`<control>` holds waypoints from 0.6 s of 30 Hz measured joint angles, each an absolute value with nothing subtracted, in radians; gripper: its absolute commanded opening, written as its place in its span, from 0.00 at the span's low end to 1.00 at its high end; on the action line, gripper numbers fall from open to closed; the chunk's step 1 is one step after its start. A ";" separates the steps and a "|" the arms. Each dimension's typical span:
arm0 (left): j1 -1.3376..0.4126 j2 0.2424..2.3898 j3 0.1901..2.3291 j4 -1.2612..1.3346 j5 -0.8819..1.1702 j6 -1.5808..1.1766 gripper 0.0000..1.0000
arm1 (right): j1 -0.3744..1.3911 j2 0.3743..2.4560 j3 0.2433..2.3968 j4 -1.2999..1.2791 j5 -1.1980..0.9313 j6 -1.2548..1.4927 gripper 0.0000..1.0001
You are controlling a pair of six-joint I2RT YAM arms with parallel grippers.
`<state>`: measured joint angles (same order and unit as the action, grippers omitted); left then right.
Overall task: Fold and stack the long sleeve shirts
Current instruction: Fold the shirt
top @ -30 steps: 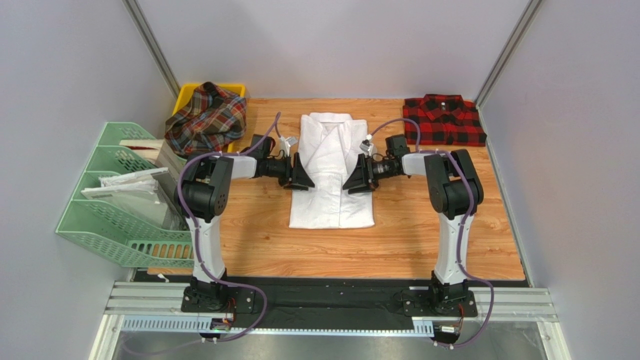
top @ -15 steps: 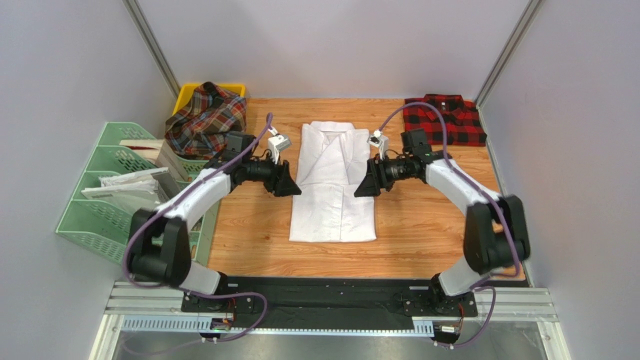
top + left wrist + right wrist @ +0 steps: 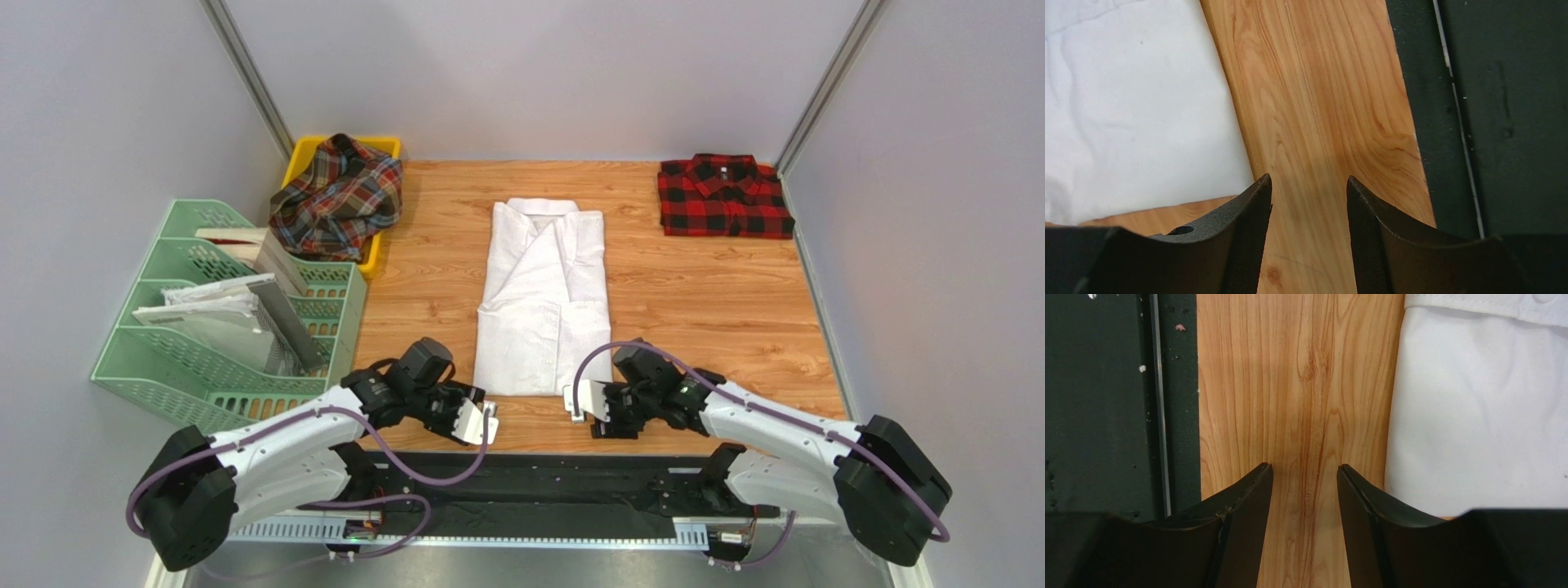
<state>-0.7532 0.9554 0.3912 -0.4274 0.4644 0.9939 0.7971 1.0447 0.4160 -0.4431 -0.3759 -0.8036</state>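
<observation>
**A:** Where does the white shirt (image 3: pixel 546 294) lie from our grippers?

**B:** Its long axis runs straight away from us, with the collar at the far side and the hem toward the near edge of the table (image 3: pixel 724 331). Our left gripper (image 3: pixel 476 420) sits just beside the left corner of the hem, and our right gripper (image 3: pixel 579 402) just beside the right corner. We judge both equally near.

**A:** Do we hold anything?

**B:** No. In both wrist views the jaws stand apart with only bare wood between them. The cloth lies beside them, not inside.

**A:** So what does the next move need?

**B:** We think each gripper must go to its own corner and then carry the hem toward the collar. The red-and-black checked shirt (image 3: pixel 724 196) lies folded at the far right, well apart.
</observation>
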 measured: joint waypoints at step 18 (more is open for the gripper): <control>-0.825 1.194 0.412 -0.129 0.277 1.088 0.18 | 0.842 1.111 0.384 -0.211 -0.199 -0.934 0.29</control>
<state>-0.8246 1.1938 0.4118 -0.1291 0.2771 1.0878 0.8421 1.1114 0.3843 -0.2111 -0.1986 -0.9337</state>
